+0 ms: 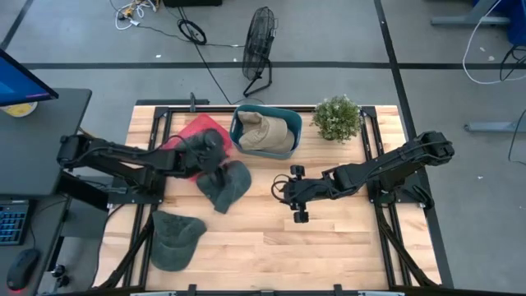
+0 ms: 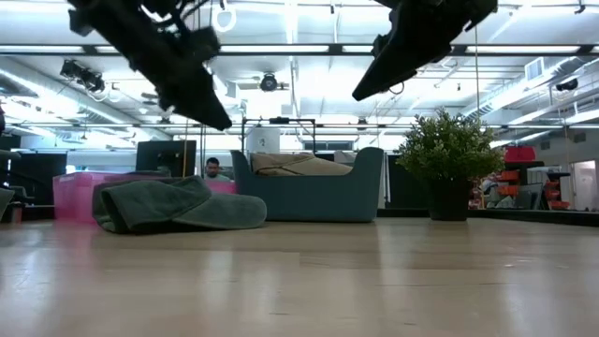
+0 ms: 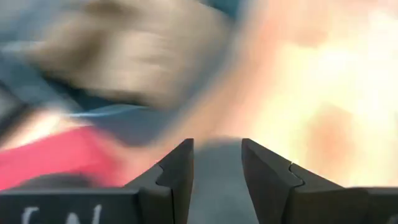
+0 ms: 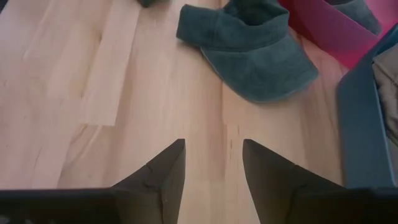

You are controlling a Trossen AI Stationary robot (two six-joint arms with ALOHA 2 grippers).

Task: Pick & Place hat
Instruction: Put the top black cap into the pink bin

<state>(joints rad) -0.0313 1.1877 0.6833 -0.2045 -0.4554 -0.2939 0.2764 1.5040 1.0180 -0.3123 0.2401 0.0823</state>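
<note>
On the wooden bench [image 1: 329, 247], the left hand [image 1: 215, 158] hovers open and empty above the near rim of the dark green fabric cap [image 1: 224, 186]. The right hand [image 1: 297, 193] waits open mid-bench. Risk: the soft crown could fold, leaving the fingers pinching one loose layer that slips out.

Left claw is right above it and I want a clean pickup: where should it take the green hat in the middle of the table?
Probably the crown. The green hat lies flat on the table, its soft crown bunched toward the pink bin, its brim spread thin toward the right claw. The open left claw could descend from above and pinch the crown's raised fold; the flat brim offers little to grip.
</note>
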